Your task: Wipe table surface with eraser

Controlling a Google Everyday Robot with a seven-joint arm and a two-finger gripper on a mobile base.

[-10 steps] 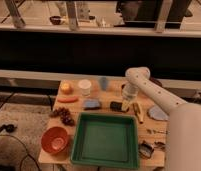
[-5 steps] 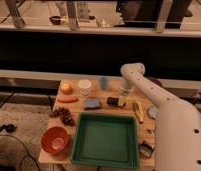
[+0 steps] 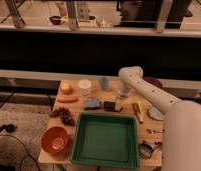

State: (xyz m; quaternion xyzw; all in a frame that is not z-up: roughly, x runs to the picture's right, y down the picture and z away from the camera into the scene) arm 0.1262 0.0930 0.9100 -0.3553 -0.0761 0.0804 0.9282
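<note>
Near the middle of the light tan wooden table surface [image 3: 128,111], just behind the far edge of the big green square plastic tray [image 3: 104,140], lies the small dark brown-black rectangular eraser [image 3: 112,106]. The white arm's gripper [image 3: 119,102] is down at the eraser's right end, touching it or nearly so; if it really has hold of the block is not possible to tell.

Progress, as a judgement: early stage. Eraser is reached, maybe grasped, but no wiped area can be recognised, though the wiping itself probably is already under way. Free wood is little, approx. only the strip between tray and the far objects, so strokes must be short.

Just left of the eraser sits the blue-grey sponge-like pad [image 3: 92,104]. At the front left corner stands the orange round bowl [image 3: 56,139]; a white cup [image 3: 84,87] is near the far edge.

Writing/brands: no label or text is readable on any item.
</note>
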